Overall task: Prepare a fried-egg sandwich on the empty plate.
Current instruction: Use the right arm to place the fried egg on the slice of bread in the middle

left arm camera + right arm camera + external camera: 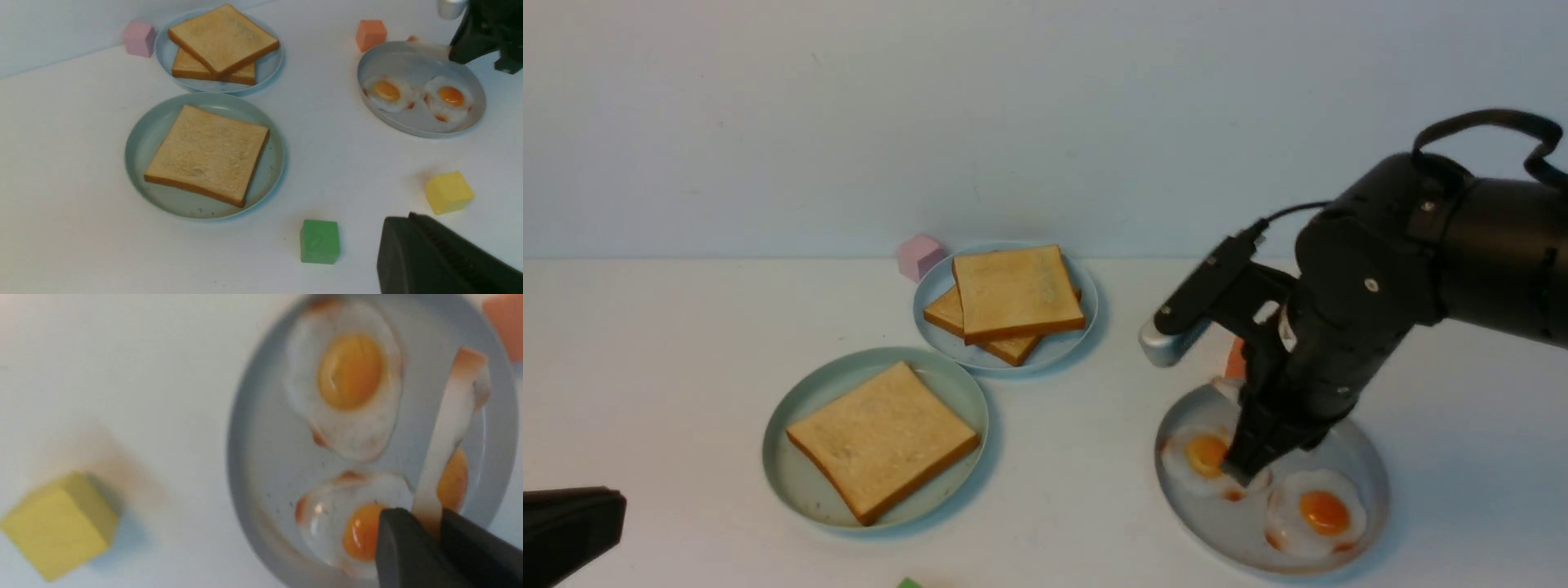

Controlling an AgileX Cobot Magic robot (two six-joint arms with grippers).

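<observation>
While right jaws (425,518) pinch the fried egg (447,420) by its rim: lift slowly, clear of neighbouring eggs (347,388) beside them.
Left jaws (441,261): closed, apparently empty.

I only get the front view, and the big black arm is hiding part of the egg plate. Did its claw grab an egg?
Observer: Yes. In the right wrist view, the right gripper is pinching the white rim of a fried egg, which is tipped up on its edge.
Child: Cool! Is there anything on the table I'm missing?
Observer: A yellow block sits on the table near the egg plate, outside your picture.
</observation>
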